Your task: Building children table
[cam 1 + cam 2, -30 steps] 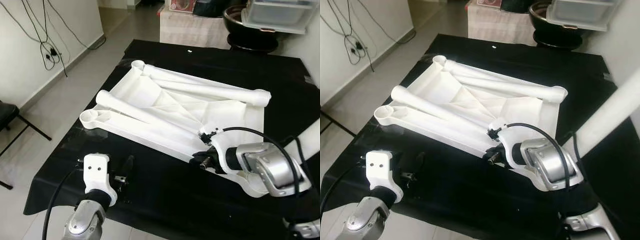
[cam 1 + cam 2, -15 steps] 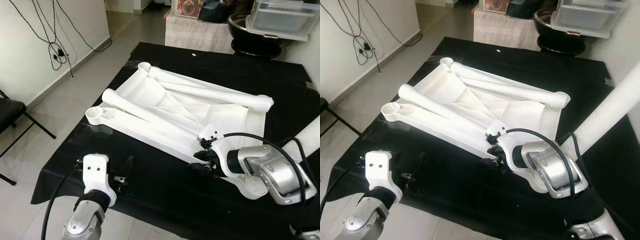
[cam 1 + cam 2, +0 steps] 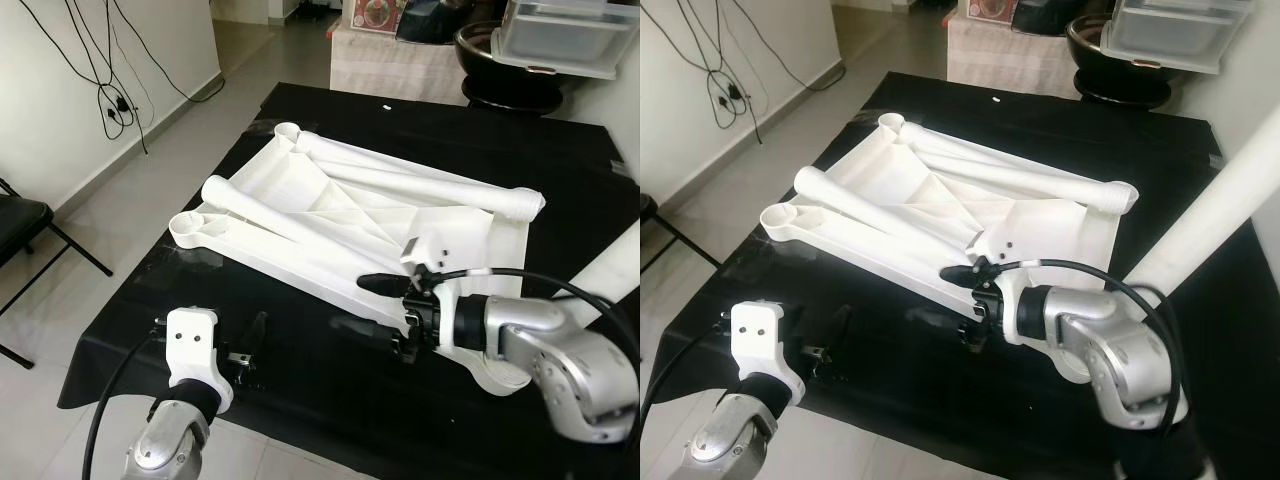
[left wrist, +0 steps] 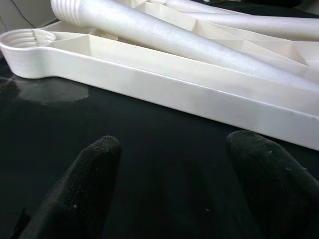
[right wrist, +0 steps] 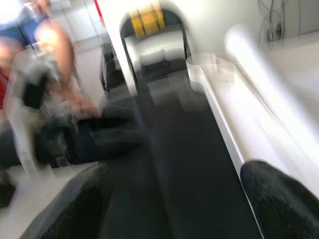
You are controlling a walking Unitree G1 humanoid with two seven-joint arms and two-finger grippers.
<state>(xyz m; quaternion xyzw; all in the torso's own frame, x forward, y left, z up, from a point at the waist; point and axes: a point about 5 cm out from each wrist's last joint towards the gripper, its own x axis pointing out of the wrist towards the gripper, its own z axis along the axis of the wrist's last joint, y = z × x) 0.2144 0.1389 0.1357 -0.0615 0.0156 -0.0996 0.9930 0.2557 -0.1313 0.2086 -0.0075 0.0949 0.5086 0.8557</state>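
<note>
Here, the left gripper (image 3: 250, 345) rested low over the black cloth (image 3: 330, 400) at the near left edge, its two black fingers (image 4: 82, 191) spread apart and holding nothing. From that gripper, the white tabletop (image 3: 330, 215) lay toward 1 o'clock, upside down on the cloth, with its long near rim (image 4: 199, 102) just ahead of the fingertips but apart from them. Three loose white legs (image 3: 420, 180) lay across the underside of the tabletop, and a round screw socket (image 3: 188, 226) sat at its left corner. At the tabletop's near edge, toward 5 o'clock from its middle, the right gripper (image 3: 375, 305) pointed left, its fingers open with one above the rim and one below, gripping nothing. The right wrist view was blurred.
</note>
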